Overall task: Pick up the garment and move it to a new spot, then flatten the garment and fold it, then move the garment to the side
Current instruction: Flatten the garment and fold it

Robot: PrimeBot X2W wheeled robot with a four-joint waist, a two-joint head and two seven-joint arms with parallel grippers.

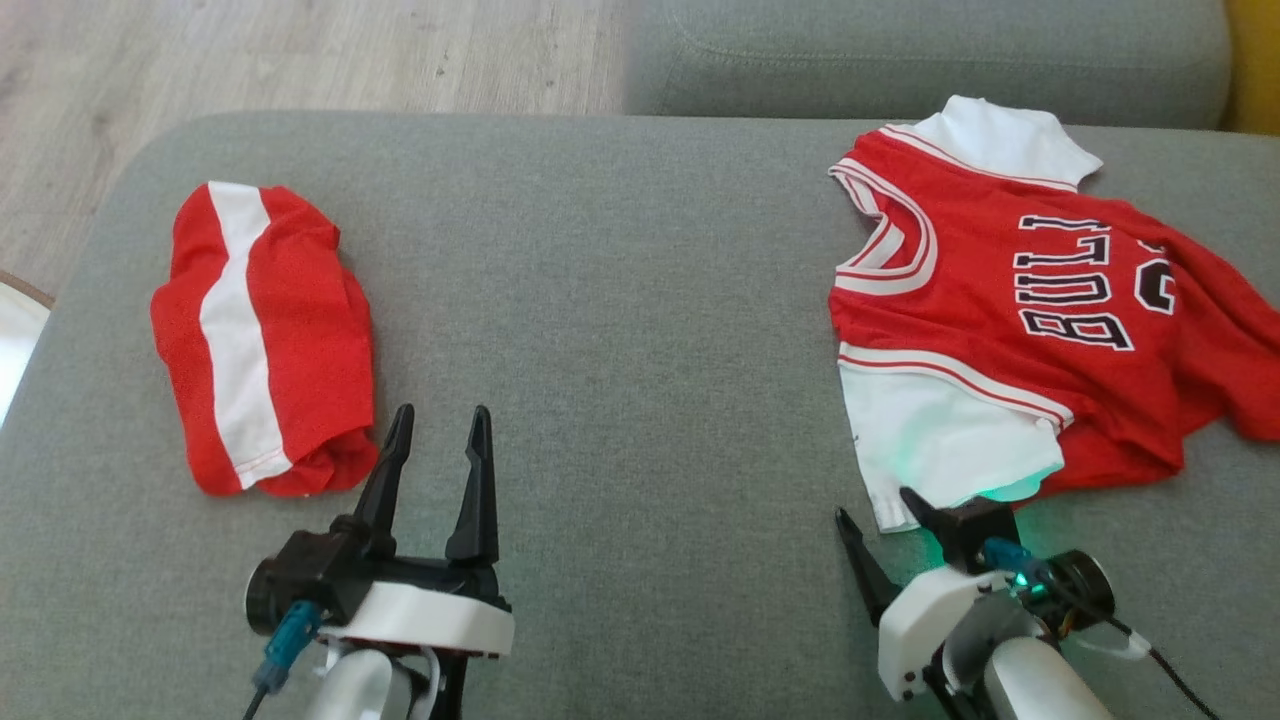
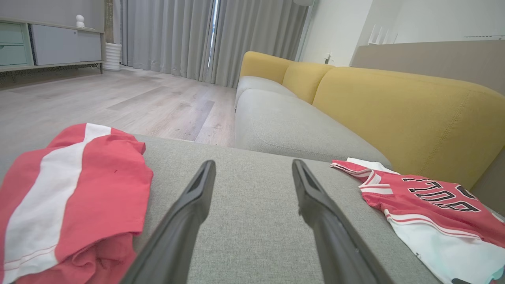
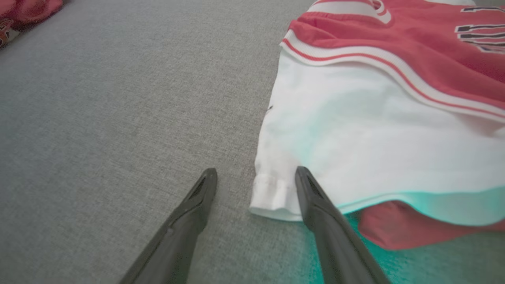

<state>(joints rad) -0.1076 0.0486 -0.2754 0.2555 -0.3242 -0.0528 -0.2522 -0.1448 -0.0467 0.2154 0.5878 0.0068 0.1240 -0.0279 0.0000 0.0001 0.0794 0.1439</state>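
A red jersey with black lettering and white sleeves [image 1: 1040,310] lies spread on the right of the grey cushion [image 1: 620,300]; it also shows in the left wrist view [image 2: 426,205]. Its near white sleeve [image 3: 355,150] lies just ahead of my right gripper [image 1: 872,508], which is open, with the cuff's corner between its fingertips [image 3: 305,179]. A folded red garment with a white stripe [image 1: 262,335] rests at the left [image 2: 71,197]. My left gripper [image 1: 440,425] stands open just right of it, holding nothing.
A second grey seat cushion [image 1: 920,50] lies behind, with yellow backrests [image 2: 394,106] beyond it. Wooden floor [image 1: 300,50] runs past the cushion's far left edge. Bare grey fabric stretches between the two garments.
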